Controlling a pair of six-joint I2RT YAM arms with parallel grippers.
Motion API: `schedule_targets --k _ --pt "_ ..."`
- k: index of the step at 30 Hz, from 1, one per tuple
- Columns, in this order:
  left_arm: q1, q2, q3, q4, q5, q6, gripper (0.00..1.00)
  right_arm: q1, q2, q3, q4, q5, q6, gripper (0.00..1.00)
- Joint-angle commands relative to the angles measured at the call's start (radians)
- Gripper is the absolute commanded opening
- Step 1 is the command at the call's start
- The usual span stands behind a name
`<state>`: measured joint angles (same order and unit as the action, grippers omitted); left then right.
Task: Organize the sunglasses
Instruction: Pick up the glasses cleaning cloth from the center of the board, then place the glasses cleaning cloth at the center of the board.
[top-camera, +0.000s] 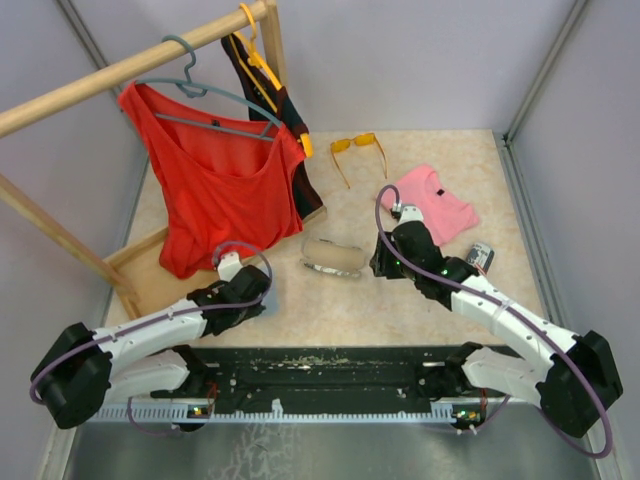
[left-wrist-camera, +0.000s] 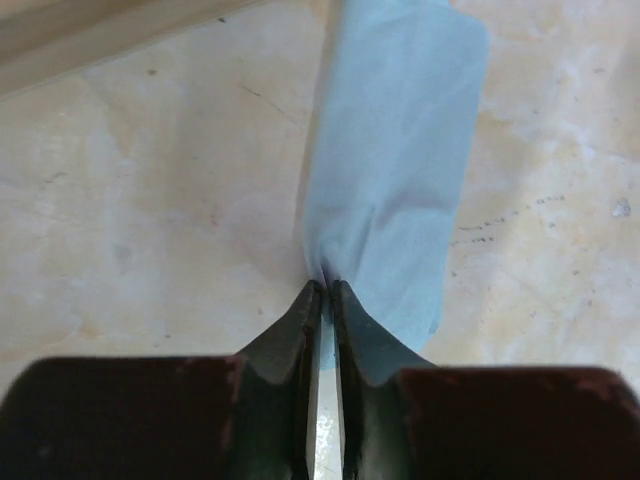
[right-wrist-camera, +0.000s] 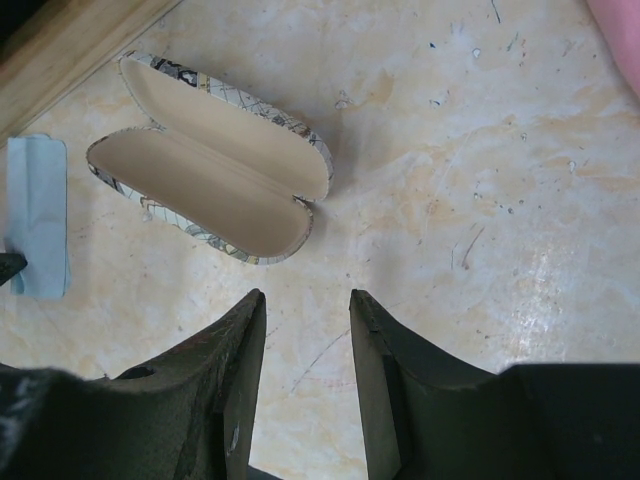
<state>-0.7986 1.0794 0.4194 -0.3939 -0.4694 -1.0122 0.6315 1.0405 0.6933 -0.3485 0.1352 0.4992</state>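
My left tool (left-wrist-camera: 326, 288) is pinching the flat light-blue cloth (left-wrist-camera: 395, 150) on the beige marbled desk (left-wrist-camera: 150, 200). My right tool (right-wrist-camera: 307, 300) is hovering partly open near the opened patterned oblong case (right-wrist-camera: 215, 165). The orange-yellow sunglasses (top-camera: 365, 141) are lying at the far side, well apart from both.

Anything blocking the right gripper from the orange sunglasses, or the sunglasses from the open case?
Nothing visible. Bare table lies between the right gripper, the orange sunglasses and the open, empty case; the pink garment sits off to the side.
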Motion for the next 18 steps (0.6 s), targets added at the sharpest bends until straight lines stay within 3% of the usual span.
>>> schedule_targets --k 1,6,14,18 --pt "-0.003 0.007 -0.005 0.009 0.118 0.057 0.11 -0.007 -0.038 0.001 0.022 -0.002 0.009 0.40" --pt "-0.050 0.008 0.064 0.012 0.123 0.121 0.00 -0.007 -0.057 -0.004 0.015 0.004 0.009 0.40" --pt "-0.288 0.174 0.227 0.088 0.138 0.232 0.00 -0.006 -0.089 -0.008 0.007 0.021 0.007 0.40" --pt "-0.371 0.263 0.288 0.182 0.230 0.344 0.00 -0.007 -0.103 -0.015 0.004 0.029 0.005 0.40"
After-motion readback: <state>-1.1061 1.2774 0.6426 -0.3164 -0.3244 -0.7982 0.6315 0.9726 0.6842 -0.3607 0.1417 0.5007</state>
